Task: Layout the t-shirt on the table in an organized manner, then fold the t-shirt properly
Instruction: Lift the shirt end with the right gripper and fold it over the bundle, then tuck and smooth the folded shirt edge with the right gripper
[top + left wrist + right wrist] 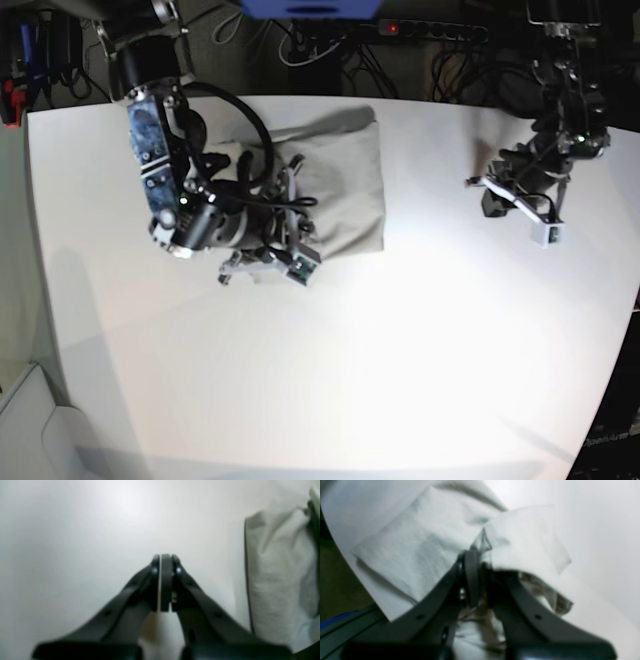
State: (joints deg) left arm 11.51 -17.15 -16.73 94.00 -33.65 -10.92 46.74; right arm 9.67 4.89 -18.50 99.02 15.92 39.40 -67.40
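The shirt (335,185) lies loosely bunched and rumpled on the far left part of the table (400,350) in the base view. So the layout step looks still under way and the proper folding has yet to start.

The right gripper (476,555) sits at the near edge, its jaws pinched on a lifted flap of the shirt (420,537), with cloth draped over one finger. Well apart, at the right side of the base view, the left gripper (163,560) hangs above bare table with its jaws closed on nothing; the shirt (277,580) shows only at the edge of its wrist view.

The table is smooth, matte white and otherwise bare. Behind its far edge the room is dark, with cables (330,45) and a power strip (430,30).
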